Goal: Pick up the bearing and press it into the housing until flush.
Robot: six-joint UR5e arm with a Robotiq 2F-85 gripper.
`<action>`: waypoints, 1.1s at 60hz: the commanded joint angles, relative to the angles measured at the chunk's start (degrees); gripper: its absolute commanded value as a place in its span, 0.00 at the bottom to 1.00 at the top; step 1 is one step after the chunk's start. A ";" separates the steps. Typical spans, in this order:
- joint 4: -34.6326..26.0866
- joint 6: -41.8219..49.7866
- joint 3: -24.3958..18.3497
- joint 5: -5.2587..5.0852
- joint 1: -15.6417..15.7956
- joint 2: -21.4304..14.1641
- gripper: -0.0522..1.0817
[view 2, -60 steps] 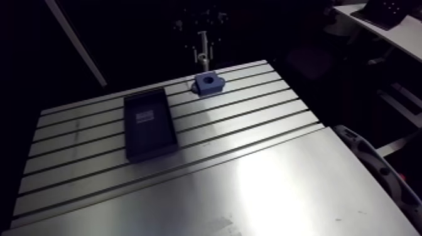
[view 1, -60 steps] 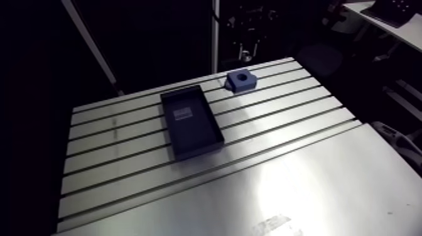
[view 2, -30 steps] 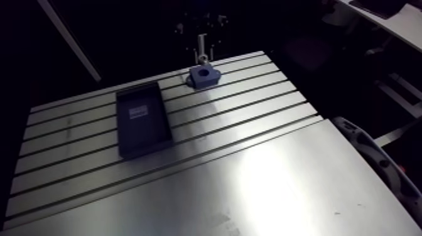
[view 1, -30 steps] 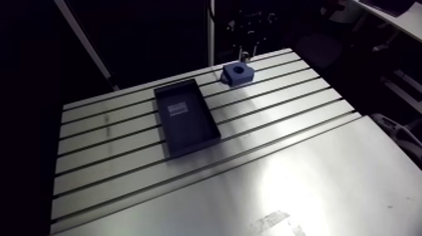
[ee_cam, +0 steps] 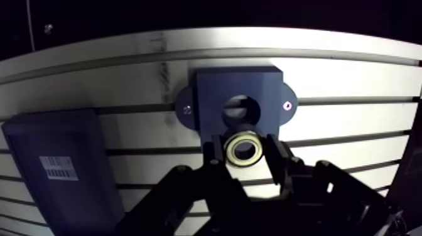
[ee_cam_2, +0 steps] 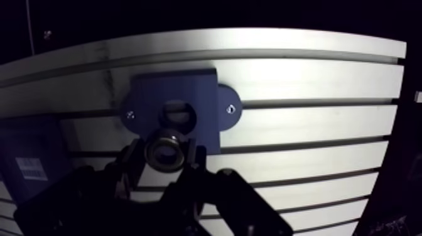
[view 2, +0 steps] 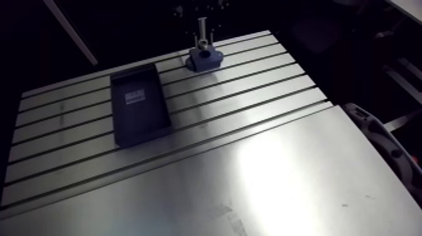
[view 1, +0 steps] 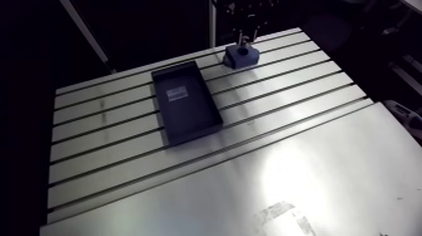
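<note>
In the wrist view my gripper (ee_cam: 243, 150) is shut on the bearing (ee_cam: 243, 149), a small metal ring with a brass-coloured face, held between the two dark fingers. Just ahead of it lies the blue housing (ee_cam: 213, 94), a block with side ears and a round bore (ee_cam: 241, 110), bolted flat on the slotted table. The bearing hangs above the housing's near edge, a little short of the bore. In the arm view the housing (view 1: 242, 55) sits at the table's far edge with the gripper (view 2: 202, 42) right over it.
A dark blue rectangular tray (view 1: 186, 103) with a white label lies on the slotted aluminium table (view 1: 282, 107), beside the housing; it shows beside the fingers in the wrist view as well, tray (ee_cam: 37, 144). The table's near half is a smooth metal plate (view 1: 301, 182).
The arm view has shifted, so the camera moved. The gripper now stands closer over the housing than before.
</note>
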State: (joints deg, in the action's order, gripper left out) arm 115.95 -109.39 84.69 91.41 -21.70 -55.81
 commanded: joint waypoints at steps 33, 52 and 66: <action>0.20 1.33 -3.25 0.56 1.13 3.55 0.70; 0.29 2.12 -2.98 0.56 1.13 3.57 0.70; 0.29 2.21 -2.84 0.56 1.13 3.65 0.70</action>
State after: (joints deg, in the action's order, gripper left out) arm 116.23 -107.28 81.70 91.97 -20.57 -52.22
